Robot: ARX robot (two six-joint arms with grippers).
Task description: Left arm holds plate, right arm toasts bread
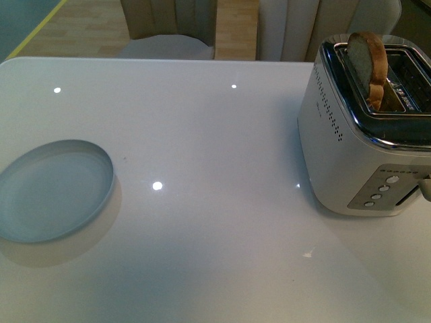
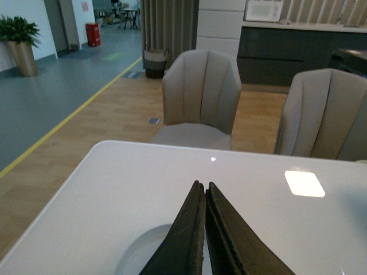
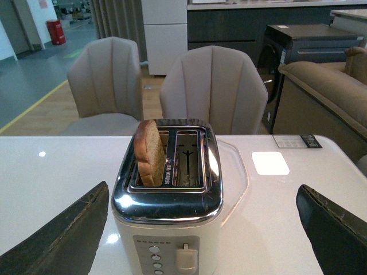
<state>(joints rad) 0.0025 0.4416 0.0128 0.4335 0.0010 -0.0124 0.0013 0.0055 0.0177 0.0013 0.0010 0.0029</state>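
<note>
The pale blue-grey plate (image 1: 54,190) lies on the white table at the left; neither arm shows in the front view. In the left wrist view my left gripper (image 2: 202,186) is shut and empty, its thin black fingers pressed together above the plate's edge (image 2: 137,252). The bread slice (image 1: 369,62) stands upright, sticking out of the left slot of the white-and-chrome toaster (image 1: 357,148) at the right. In the right wrist view my right gripper (image 3: 200,195) is open wide, its fingers on either side of the toaster (image 3: 167,229), with the bread (image 3: 149,152) ahead in its slot.
The toaster's front panel has round buttons and a lever (image 3: 185,258). Beige chairs (image 2: 202,94) stand beyond the table's far edge. A sofa (image 3: 327,86) is off to the side.
</note>
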